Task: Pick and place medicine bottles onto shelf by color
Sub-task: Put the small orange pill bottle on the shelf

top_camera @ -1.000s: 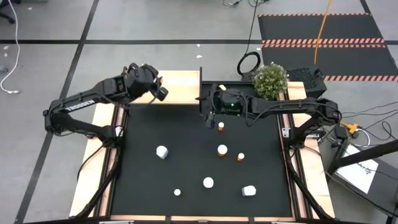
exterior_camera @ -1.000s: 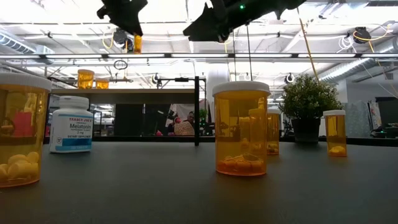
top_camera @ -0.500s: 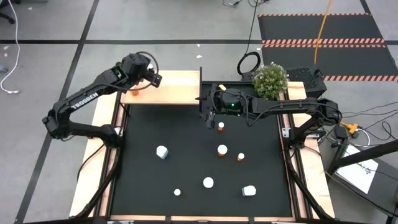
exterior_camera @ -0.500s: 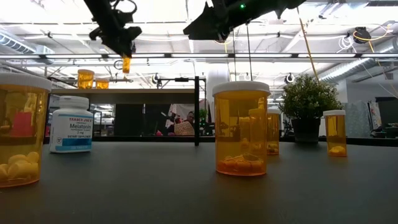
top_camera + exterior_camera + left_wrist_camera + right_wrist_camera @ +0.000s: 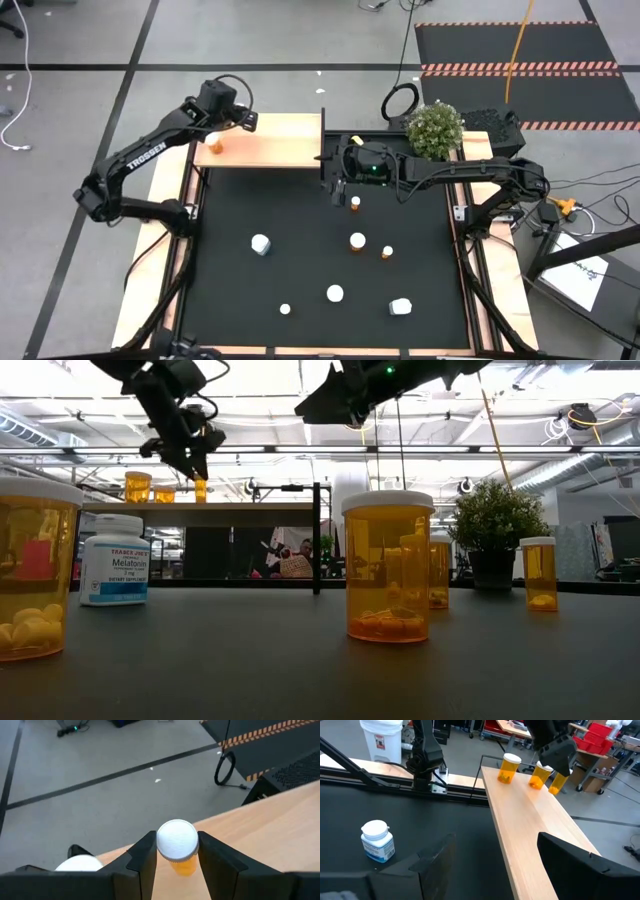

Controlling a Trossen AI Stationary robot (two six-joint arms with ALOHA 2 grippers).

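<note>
Above the far left end of the flat light-wood shelf (image 5: pixel 265 148), a small orange white-capped medicine bottle (image 5: pixel 177 845) is clamped upright in the left gripper (image 5: pixel 175 857). Over the black counter (image 5: pixel 300 240), the right gripper (image 5: pixel 495 860) is held agape, empty.

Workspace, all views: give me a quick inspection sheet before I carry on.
Surface: black mat on the table; light-wood shelf board at its far edge.
Job's things: two orange white-capped bottles on the shelf; others, orange and white, on the mat.
Clutter: small potted plant.
Grippers: left gripper shut on a third orange bottle above the shelf; right gripper open, empty, above the mat.
Cables: coiled black cable on the floor.
Surroundings: workshop, person seated beyond.
</note>
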